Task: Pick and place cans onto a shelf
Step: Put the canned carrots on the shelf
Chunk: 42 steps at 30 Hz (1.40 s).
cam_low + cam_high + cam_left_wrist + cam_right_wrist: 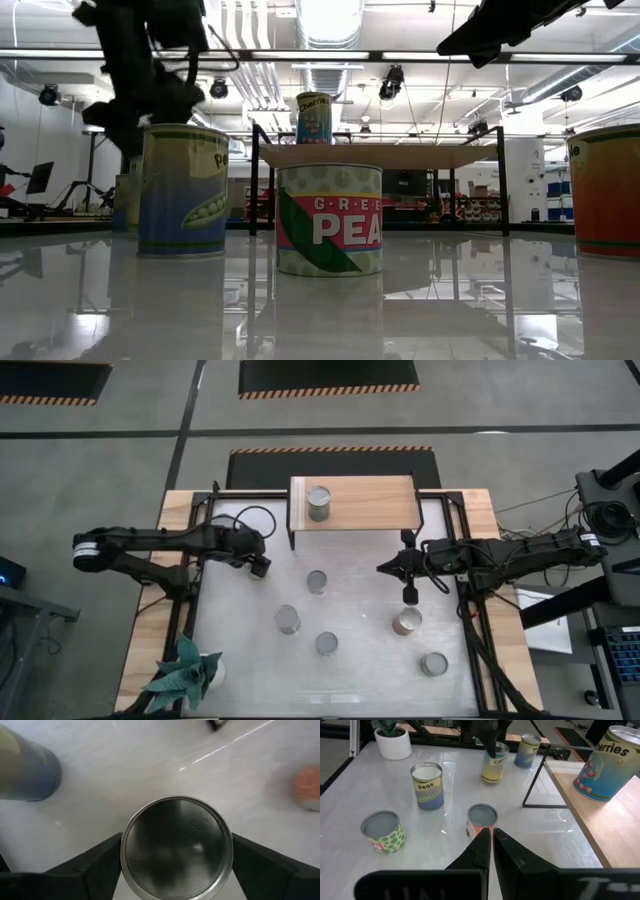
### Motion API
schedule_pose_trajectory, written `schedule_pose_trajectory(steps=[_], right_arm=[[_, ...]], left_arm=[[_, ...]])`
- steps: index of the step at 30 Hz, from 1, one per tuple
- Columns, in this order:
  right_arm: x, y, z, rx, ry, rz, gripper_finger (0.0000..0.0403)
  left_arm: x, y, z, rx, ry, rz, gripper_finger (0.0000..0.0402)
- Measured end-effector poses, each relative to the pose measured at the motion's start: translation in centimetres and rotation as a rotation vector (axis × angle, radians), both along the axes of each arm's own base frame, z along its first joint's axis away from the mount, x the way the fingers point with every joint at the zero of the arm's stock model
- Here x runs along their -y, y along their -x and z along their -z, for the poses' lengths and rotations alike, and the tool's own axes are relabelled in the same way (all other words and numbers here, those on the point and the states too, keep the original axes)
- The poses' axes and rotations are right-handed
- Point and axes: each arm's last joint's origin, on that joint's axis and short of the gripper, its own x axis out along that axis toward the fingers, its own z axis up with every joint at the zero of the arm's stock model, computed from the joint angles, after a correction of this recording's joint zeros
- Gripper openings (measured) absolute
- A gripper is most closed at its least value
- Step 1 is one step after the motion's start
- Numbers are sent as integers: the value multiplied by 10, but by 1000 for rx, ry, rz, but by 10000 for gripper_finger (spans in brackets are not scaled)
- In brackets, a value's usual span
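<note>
Right up front, low on the glossy white counter [350,680], stands a green pea can [329,219], its label mirrored in the shine. Just behind it to one side sits a taller blue peas can [183,190], and an orange-sided can [606,190] cuts in at the far edge of the low view. From above, five cans are spread over the open counter: one near the middle [317,581], two lower down [288,620] [327,644], and two toward the right side [407,622] [433,664].

The left gripper [259,565] hovers over the counter's upper left; its wrist view looks straight down on a silvery can top [177,847] sitting between the two dark fingers [92,867], which stand spread on either side of it, whether touching the sides I cannot tell. The right gripper [410,594] hangs above the right half, fingers pressed together on nothing, an orange can [482,820] just ahead of the tips.

Farther back, the light-wood shelf [375,510] on black legs carries a single cherries can [319,502] near its left end. A teal spiky plant [185,672] in a white pot marks the near left corner. Beyond lies a bright hall with ceiling lights, ducts and a grey floor with hazard-striped mats [330,378].
</note>
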Motion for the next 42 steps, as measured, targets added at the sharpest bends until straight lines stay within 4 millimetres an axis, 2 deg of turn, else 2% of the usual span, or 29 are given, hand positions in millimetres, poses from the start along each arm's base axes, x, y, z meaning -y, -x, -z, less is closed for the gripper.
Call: schedule_pose_trajectory(steps=[3, 9, 15, 20, 27, 31, 37, 42], right_arm=[[0, 0, 0, -1, -5, 2, 9], [0, 0, 0, -2, 0, 0, 9], [0, 0, 0, -1, 3, -1, 9], [0, 0, 0, 0, 8, -3, 9], [0, 0, 0, -1, 4, -1, 9], [0, 0, 1, -8, -3, 2, 9], [0, 0, 1, -9, -4, 3, 9], [0, 1, 3, -16, -5, 3, 9]], left_arm=[[5, -2, -28, -6, 1, 22, 313], [5, -3, -110, 95, -60, 37, 312], [-10, -4, -179, 193, -264, 29, 312], [-27, -19, -218, 235, -417, 78, 312], [-63, -51, -243, 172, -538, 148, 313], [-87, -64, -249, 125, -572, 147, 313], [-116, -86, -246, 96, -587, 125, 313], [-131, -102, -228, 94, -516, 165, 313]])
